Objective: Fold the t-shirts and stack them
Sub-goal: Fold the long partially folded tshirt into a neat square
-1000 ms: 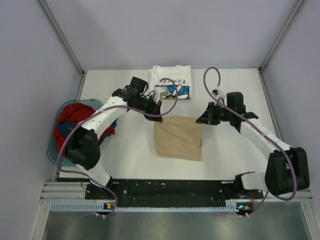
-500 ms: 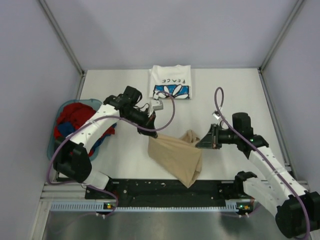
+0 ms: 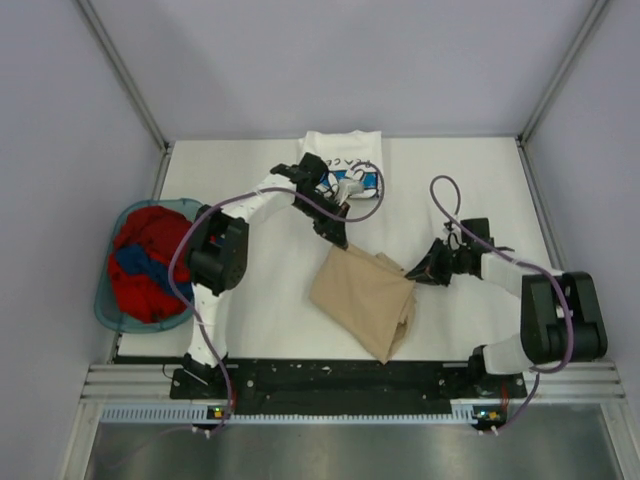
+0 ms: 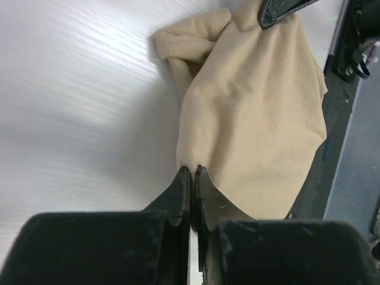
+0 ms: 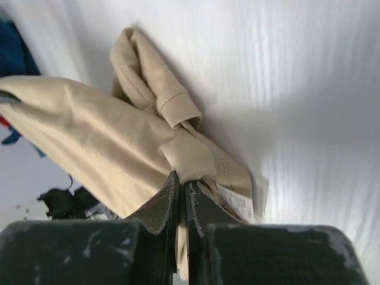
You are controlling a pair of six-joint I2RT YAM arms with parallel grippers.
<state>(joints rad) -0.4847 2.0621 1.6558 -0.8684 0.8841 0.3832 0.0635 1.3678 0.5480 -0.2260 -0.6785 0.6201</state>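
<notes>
Both tools pinching the tan shirt mid-frame: left tool, right tool, seemingly lifted slightly off the tabletop.

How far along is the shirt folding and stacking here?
Done: the white printed shirt lies folded at the back. In hand: the left gripper and right gripper each pinch the tan shirt, half folded. Left: the red and blue shirts in the basket.

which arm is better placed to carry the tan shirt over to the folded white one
Left, probably. Both grippers are shut on the tan shirt, but the left gripper sits close beside the white shirt, while the right gripper is farther off, on the opposite corner.
</notes>
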